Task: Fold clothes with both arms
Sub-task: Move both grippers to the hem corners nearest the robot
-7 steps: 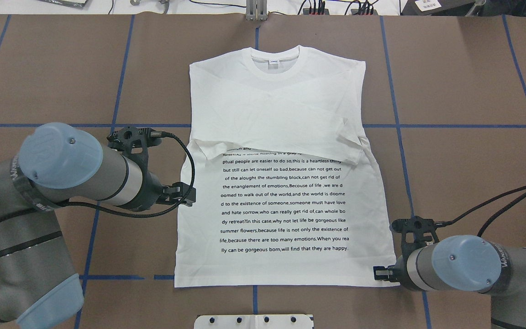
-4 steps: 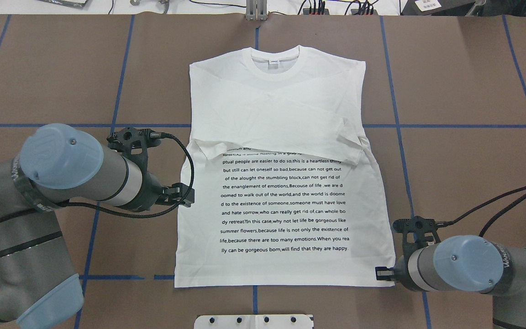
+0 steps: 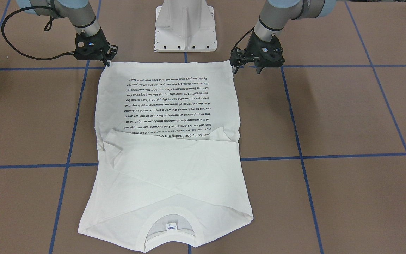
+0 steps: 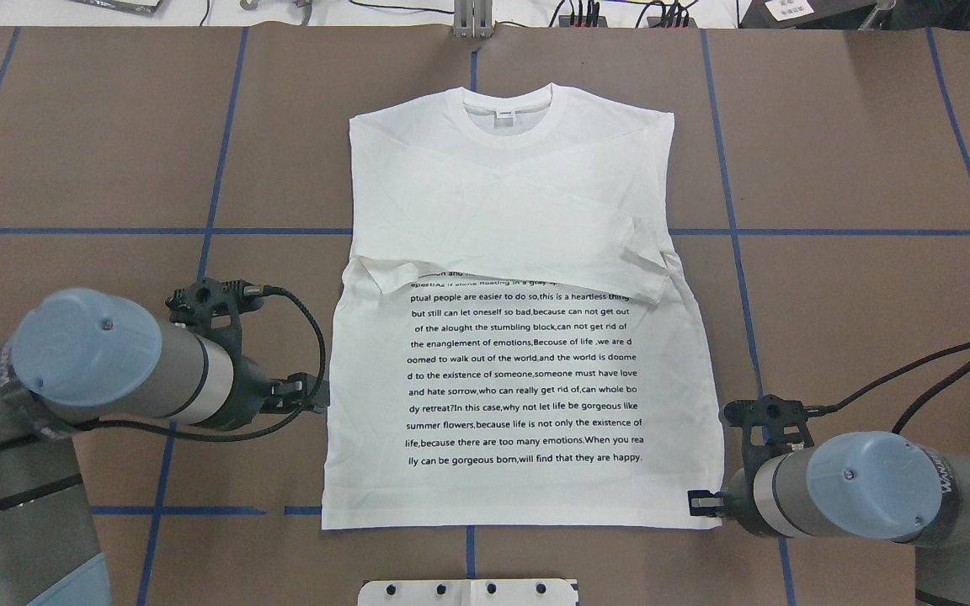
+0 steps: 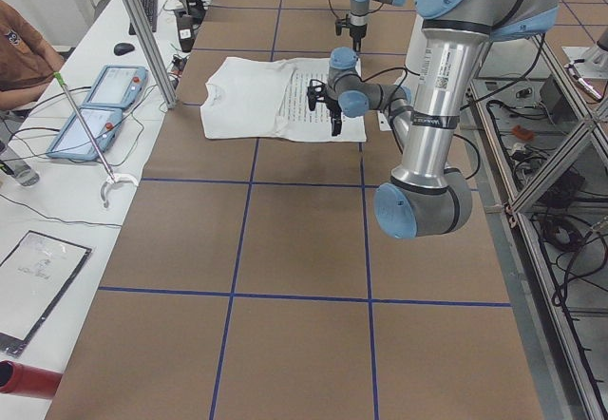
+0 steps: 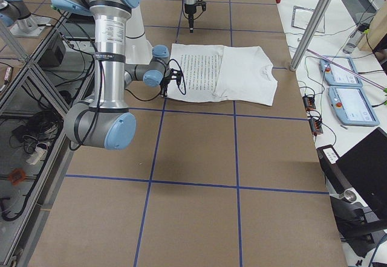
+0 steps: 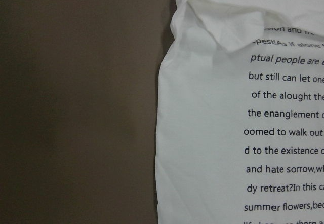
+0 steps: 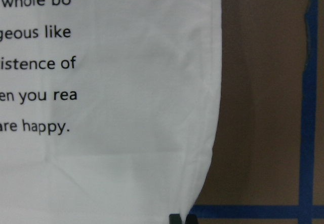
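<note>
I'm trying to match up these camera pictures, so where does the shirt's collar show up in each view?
Front-facing: collar bottom centre.
Overhead: collar top centre.
Exterior left: collar upper left.
Exterior right: collar right of centre, upper part.
Left wrist: not in it.
Right wrist: not in it.
Shared landmark: the black printed text, in all six views, toward the robot from the collar.

Flat on the brown paper-covered counter: white long-sleeved cotton T-shirt, collar on the far side, hem toward the white pedestal base. Both sleeves lie folded across the chest, overlapping the top lines of print. The left black two-finger tool sits just beside the shirt's left edge, between sleeve fold and hem. The right black two-finger tool is at the hem's right corner.
</note>
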Controlling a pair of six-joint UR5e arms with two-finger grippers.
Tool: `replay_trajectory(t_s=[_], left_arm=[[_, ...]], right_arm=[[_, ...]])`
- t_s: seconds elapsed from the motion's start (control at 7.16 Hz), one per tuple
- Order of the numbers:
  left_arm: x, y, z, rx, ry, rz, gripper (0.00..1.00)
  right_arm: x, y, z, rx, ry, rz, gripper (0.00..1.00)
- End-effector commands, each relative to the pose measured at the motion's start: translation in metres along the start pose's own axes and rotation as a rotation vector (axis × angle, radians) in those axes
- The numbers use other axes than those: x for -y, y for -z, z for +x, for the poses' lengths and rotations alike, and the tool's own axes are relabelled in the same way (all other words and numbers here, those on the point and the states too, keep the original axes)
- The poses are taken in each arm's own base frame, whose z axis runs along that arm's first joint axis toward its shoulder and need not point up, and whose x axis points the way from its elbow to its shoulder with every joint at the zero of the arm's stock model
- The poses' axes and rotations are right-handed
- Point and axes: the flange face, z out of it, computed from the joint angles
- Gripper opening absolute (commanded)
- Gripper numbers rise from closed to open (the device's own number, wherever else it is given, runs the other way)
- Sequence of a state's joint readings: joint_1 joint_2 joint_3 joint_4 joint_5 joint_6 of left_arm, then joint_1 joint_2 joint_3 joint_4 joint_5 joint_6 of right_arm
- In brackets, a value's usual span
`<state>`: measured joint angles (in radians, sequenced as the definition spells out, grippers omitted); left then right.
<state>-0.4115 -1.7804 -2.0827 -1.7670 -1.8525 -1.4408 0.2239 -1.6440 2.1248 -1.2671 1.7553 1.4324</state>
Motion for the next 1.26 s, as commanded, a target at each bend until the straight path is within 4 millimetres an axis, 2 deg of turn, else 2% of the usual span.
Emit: replay_trajectory(t_s=[0.0, 0.28, 0.42, 0.56, 1.12], left_arm=[[-0.06, -0.033, -0.006, 0.024, 0.045, -0.046, 0.94], [-0.093, -0.058, 0.015, 0.05, 0.01, -0.102, 0.88], [-0.094, -0.067, 0.032, 0.057, 0.009, -0.103, 0.85], [-0.093, -0.077, 0.039, 0.066, 0.01, -0.103, 0.81], [-0.086, -0.086, 0.034, 0.087, 0.002, -0.073, 0.65]], right_arm=[[0.001, 0.005, -0.001, 0.008, -0.002, 0.006, 0.0], [0.005, 0.014, -0.002, 0.022, -0.005, 0.013, 0.0], [0.006, 0.014, -0.002, 0.023, -0.007, 0.014, 0.0], [0.007, 0.015, -0.001, 0.023, -0.009, 0.014, 0.0], [0.01, 0.016, -0.001, 0.025, -0.014, 0.017, 0.0]])
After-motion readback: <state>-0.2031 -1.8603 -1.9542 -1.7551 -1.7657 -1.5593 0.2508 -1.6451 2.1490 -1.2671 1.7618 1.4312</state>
